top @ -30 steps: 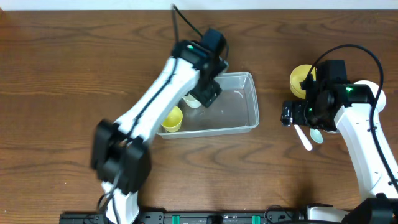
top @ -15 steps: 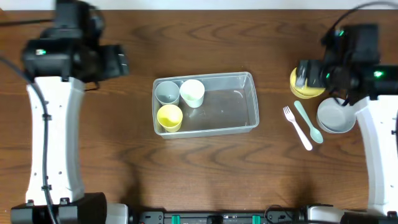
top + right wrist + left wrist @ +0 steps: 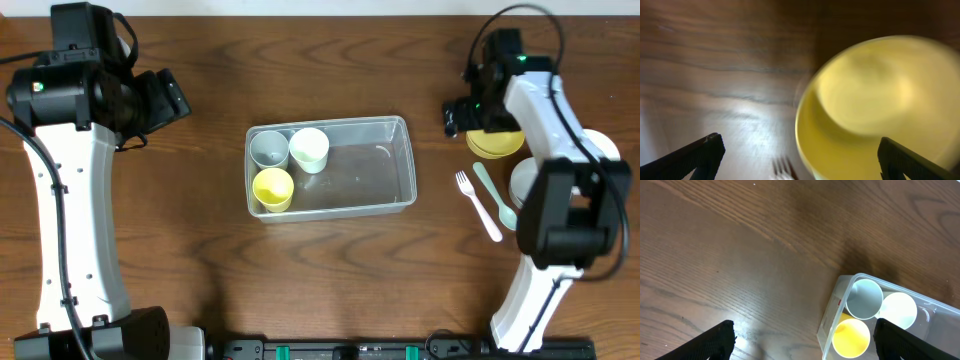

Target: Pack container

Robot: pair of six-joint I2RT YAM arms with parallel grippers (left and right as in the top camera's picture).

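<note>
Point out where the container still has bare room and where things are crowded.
In the container, the right half is bare, from the white cup to the right wall. Its left end is crowded: gray cup, white cup, yellow cup. Right of it, yellow bowl, fork and spoon crowd the table.

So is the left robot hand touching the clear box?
Apart. The overhead view shows the left gripper up off to the side of the container, with a wide stretch of bare table between them.
</note>
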